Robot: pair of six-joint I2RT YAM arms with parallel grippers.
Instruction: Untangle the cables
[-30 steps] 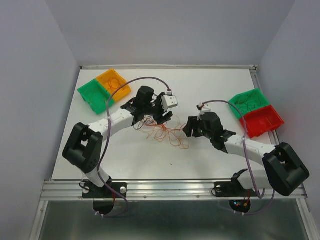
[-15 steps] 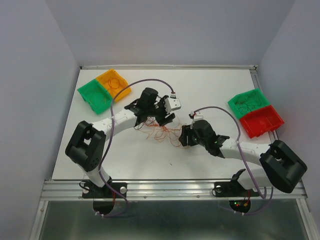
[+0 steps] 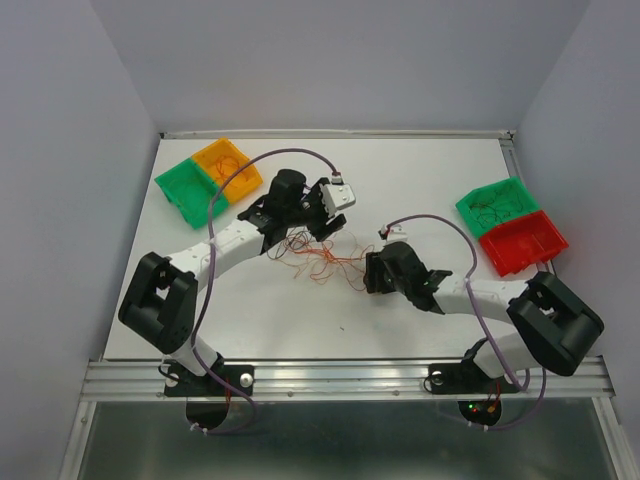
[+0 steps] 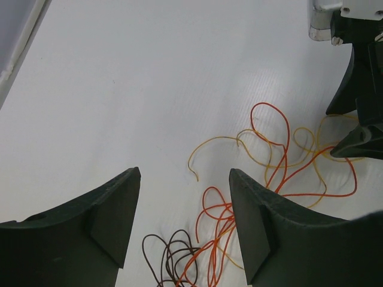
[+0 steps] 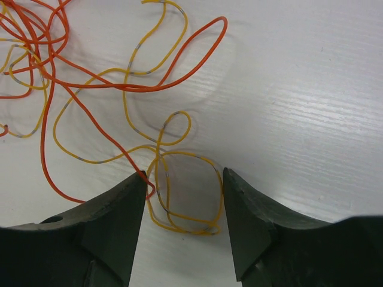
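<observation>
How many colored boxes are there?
4. The left green bin and the orange bin touch at the far left. The right green bin and the red bin sit together on the right. None seems hidden.

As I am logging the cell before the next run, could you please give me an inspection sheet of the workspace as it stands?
Surface: white table, one small dark speck toward the near edge.
Job's things: tangle of thin orange, yellow and brown wires, mid-table between the arms.
Clutter: left green bin and orange bin far left; right green bin and red bin at right.
Grippers: left gripper open over the wires; right gripper open, a yellow loop between its fingers.
Cables: purple cable looped off each arm.
Surroundings: pale walls; metal rail at the near edge.
</observation>
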